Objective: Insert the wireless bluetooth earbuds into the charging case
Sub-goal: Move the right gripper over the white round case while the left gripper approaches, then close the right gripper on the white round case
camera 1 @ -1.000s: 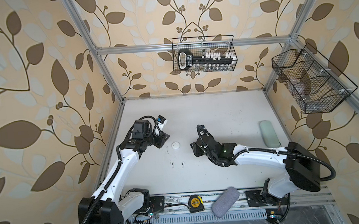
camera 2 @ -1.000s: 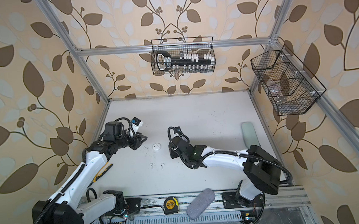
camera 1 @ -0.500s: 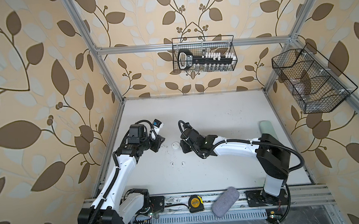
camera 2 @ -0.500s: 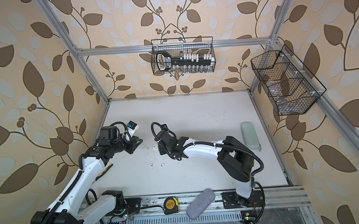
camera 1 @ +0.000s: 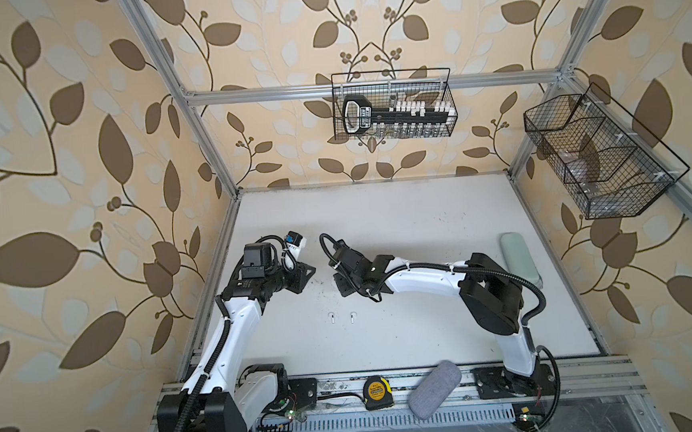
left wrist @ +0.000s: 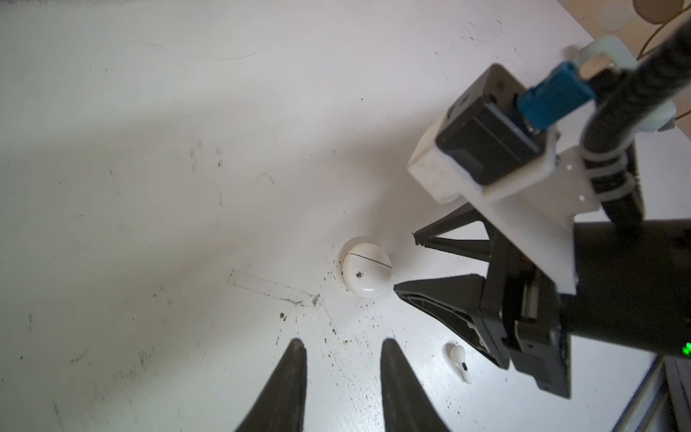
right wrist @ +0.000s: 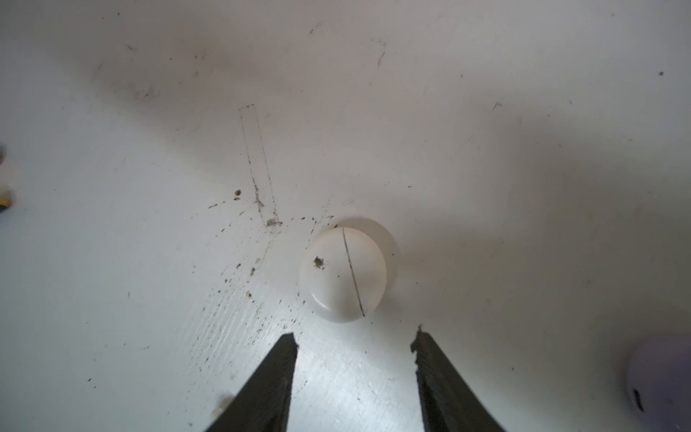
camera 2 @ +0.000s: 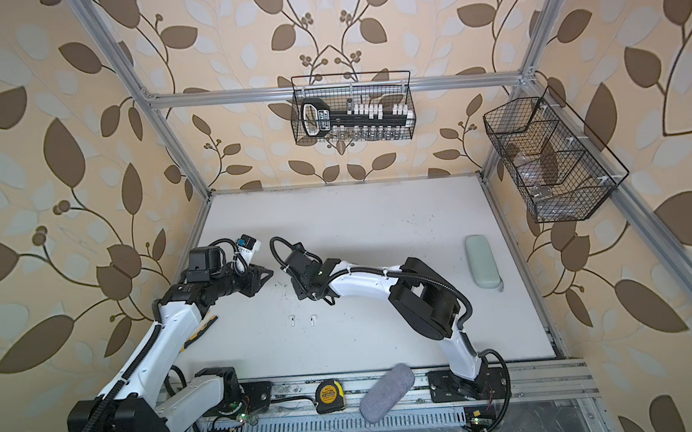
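Closed round glossy white charging case [right wrist: 344, 275] sits on bench [right wrist: 112, 149] just ahead of half-open empty right jaws, farther from narrowly parted empty left jaws; white stemmed earbuds [camera 1: 332, 318] lie nearer the front rail.

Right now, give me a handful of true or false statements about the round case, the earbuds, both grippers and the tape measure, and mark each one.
1. The white round case is closed. True.
2. The right gripper is clamped on the case. False: its jaws are open and the case lies just ahead of them, untouched.
3. Two white earbuds lie on the table, outside the case. True.
4. The left gripper holds an earbud. False: its jaws stand apart with nothing between them.
5. The tape measure sits on the white table. False: it rests on the front rail, beside a grey pouch.
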Available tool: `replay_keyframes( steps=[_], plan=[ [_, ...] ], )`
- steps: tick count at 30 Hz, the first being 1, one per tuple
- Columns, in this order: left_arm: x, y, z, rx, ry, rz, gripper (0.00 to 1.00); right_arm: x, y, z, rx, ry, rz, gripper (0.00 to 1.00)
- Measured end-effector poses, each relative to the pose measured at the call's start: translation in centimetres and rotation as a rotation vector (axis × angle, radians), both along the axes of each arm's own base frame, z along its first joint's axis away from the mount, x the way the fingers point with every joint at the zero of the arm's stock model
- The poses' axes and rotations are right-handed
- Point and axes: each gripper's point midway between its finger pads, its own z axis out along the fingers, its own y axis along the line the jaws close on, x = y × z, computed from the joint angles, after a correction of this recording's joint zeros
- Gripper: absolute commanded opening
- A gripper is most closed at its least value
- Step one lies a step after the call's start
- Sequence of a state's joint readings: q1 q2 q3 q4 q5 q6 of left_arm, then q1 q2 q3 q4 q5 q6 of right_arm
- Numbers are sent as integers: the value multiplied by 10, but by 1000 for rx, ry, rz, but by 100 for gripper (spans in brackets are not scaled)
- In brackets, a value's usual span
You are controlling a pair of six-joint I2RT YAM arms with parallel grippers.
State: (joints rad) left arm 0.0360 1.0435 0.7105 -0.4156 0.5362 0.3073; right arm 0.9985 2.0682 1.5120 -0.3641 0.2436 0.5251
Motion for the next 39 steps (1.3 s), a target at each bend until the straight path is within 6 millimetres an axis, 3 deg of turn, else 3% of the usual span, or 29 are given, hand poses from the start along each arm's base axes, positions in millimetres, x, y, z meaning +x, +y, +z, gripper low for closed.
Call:
replay_keyframes(
  steps=[6,12,27,39],
  plan=[
    [7,17,-8,-61,49,69,36,6,8,-7,-70,-7,55,63],
    [10,28,-15,-105,83,106,37,13,15,-14,-119,-13,84,64],
    [10,27,-17,-128,99,101,38,16,15,-40,-215,4,119,60],
    [10,27,-19,-129,105,101,39,18,17,-36,-229,-10,140,55]
  ],
)
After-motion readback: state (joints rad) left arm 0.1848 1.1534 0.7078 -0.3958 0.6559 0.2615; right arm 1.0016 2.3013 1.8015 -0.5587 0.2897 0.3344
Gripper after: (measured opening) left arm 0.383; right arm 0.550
